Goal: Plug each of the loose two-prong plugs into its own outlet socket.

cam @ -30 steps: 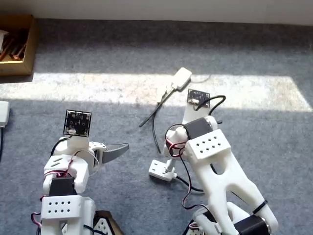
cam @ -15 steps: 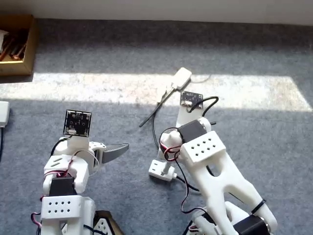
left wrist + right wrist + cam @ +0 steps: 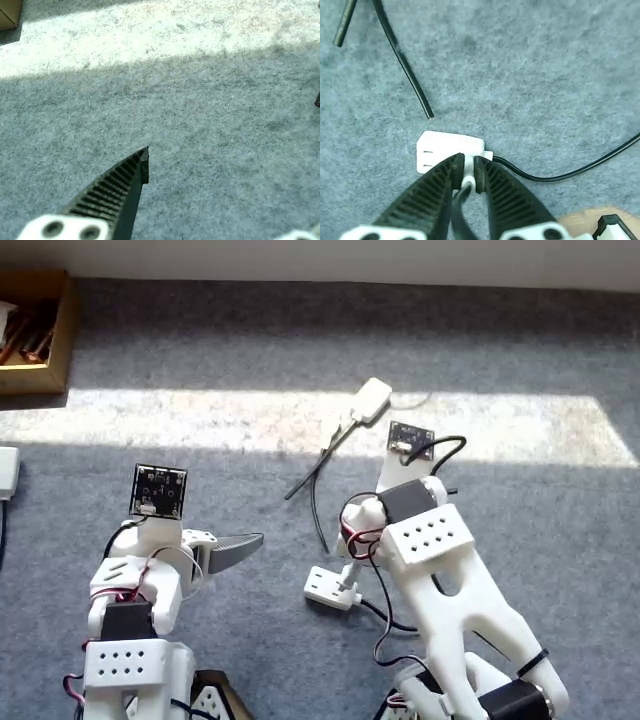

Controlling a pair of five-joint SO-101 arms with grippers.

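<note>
Right hand point(image 3: 465, 169) pinches a small white two-prong plug point(image 3: 466, 181) against the white plastic outlet block point(image 3: 445, 147), likely to seat its prongs.

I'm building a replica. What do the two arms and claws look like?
The left arm and right arm are white plastic with black motors, hole-dotted plates and red and black wires. Each carries a black camera board. The right claw and left claw have dark ribbed fingers.

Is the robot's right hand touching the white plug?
Touching. The right wrist view shows the right hand shut on the white plug beside the outlet socket.
</note>
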